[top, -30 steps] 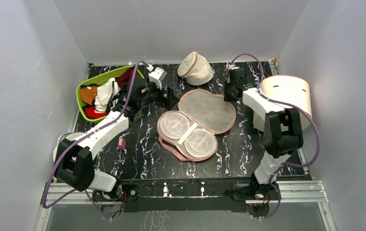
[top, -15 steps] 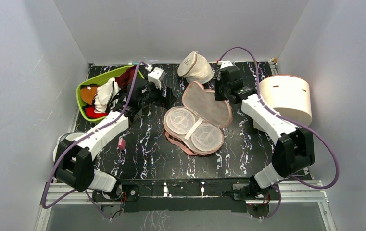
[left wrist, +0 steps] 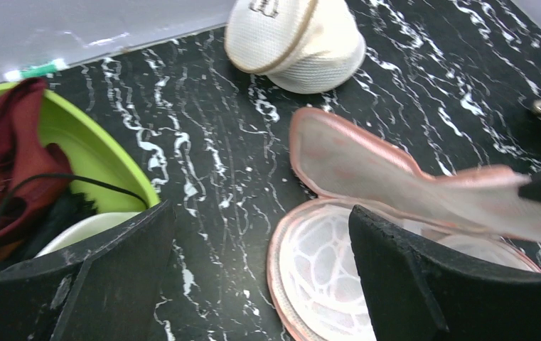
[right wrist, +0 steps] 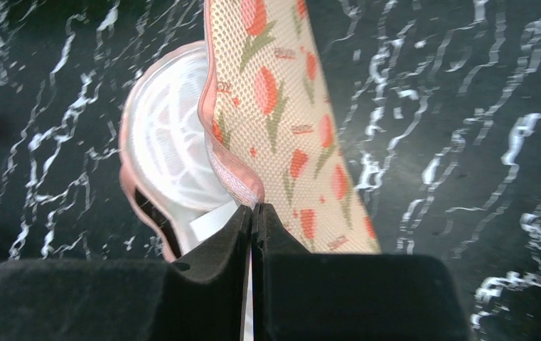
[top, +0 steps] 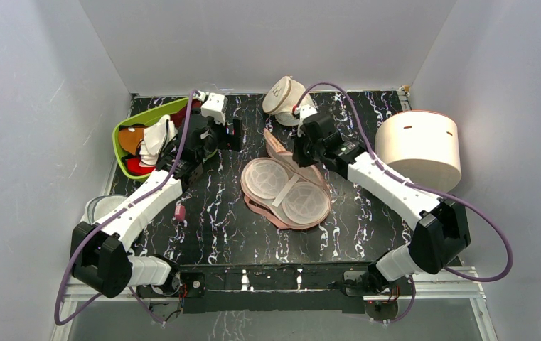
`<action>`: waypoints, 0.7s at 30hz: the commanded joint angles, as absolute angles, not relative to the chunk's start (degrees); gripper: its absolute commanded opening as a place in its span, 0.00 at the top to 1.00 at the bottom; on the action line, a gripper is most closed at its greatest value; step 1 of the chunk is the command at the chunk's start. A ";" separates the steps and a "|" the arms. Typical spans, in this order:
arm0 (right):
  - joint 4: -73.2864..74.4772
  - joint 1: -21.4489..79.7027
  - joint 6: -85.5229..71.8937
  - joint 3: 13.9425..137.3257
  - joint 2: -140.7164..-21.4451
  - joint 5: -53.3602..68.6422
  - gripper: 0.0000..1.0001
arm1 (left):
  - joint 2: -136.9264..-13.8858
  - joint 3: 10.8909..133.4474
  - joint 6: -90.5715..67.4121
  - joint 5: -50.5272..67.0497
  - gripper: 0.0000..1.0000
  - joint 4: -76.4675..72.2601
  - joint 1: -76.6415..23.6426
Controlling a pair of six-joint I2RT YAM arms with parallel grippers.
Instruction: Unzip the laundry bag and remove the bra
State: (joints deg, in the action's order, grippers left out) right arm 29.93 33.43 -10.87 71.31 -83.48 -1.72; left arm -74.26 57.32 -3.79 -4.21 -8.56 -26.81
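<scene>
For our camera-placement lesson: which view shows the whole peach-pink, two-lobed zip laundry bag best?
Top external: the peach-pink, two-lobed zip laundry bag lies open, both lobes and raised lid visible. Left wrist shows one lobe and the lid's lining; right wrist part of a lobe and the tulip-printed lid edge pinched in the right claw.

Both arms stretch forward and inward, the left gripper (left wrist: 260,220) spread wide apart, the right gripper (right wrist: 253,213) pinched tightly closed.
</scene>
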 commanded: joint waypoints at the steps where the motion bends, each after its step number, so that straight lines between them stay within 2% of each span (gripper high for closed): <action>1: 25.32 35.41 -15.07 67.33 -81.55 6.47 1.00 | -72.33 57.48 -2.86 -7.94 0.09 -8.76 -26.89; 8: 16.86 37.08 -21.75 57.51 -83.38 16.04 1.00 | -72.36 57.24 -2.83 -7.75 0.08 -9.06 -26.89; 21: 12.42 37.44 -24.11 51.18 -86.78 20.93 1.00 | -72.97 57.13 -2.97 -7.08 0.08 -9.18 -26.89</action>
